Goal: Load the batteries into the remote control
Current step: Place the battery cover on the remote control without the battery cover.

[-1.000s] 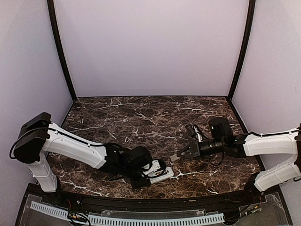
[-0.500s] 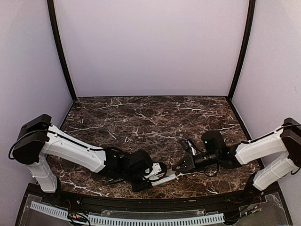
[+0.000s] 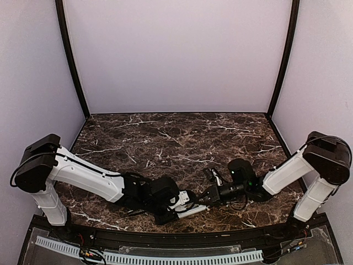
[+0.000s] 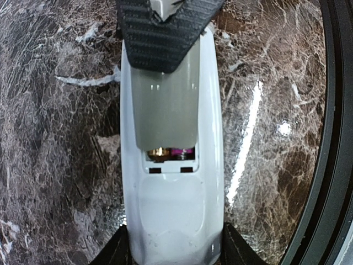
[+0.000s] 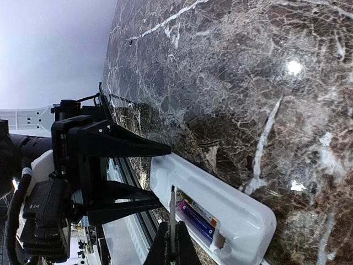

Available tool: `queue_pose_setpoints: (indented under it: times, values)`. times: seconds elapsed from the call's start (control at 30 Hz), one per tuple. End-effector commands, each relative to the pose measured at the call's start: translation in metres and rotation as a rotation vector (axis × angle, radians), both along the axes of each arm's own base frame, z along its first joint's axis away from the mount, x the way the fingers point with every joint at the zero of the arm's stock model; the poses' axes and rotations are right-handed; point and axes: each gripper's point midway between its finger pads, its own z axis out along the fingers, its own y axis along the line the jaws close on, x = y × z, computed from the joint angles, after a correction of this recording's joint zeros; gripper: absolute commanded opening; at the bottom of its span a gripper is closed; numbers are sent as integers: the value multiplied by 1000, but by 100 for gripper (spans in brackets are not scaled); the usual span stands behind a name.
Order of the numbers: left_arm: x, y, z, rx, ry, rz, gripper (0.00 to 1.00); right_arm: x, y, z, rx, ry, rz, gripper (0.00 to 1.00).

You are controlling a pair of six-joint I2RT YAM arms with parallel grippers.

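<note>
While the left arm lies low along the near edge of the table [image 3: 165, 138], the left gripper [image 4: 174, 251] clamped across the remote control [image 4: 171, 210], the right arm stretches low toward it. The right gripper [image 5: 172, 244] pinches the grey cover [image 4: 165, 105], partway over the back bay holding the batteries [image 5: 196, 217].

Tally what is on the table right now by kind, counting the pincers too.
remote control: 1
grey cover: 1
batteries: 2, lying in the open bay
pincers: 2, left pincer shut on the remote control, right pincer shut on the grey cover
Total: 6
</note>
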Motion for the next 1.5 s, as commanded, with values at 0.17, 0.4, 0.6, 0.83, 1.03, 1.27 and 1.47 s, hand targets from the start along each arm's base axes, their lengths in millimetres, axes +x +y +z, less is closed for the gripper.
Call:
queue_pose_setpoints:
  times: [0.17,0.4,0.6,0.83,1.03,1.27,1.47]
  values:
    - [-25,21,-28,109,91,-48,37,-7,20,-1,64,22,8,0]
    - [-25,21,-29,114,90,-51,36,-7,15,-12,30,52,-18,0]
    - [-23,19,-27,108,85,-47,37,-10,11,-22,-41,93,-39,0]
    - [-22,10,-21,69,77,-57,45,-13,8,-33,-117,135,-38,0]
    - [-17,-8,-5,-2,39,-91,60,-13,2,-40,-174,144,-49,0]
    - [-15,-33,34,-171,37,-129,66,-13,1,-46,-188,147,-45,0]
    - [3,-41,47,-285,50,-86,60,-14,2,-48,-186,148,-38,0]
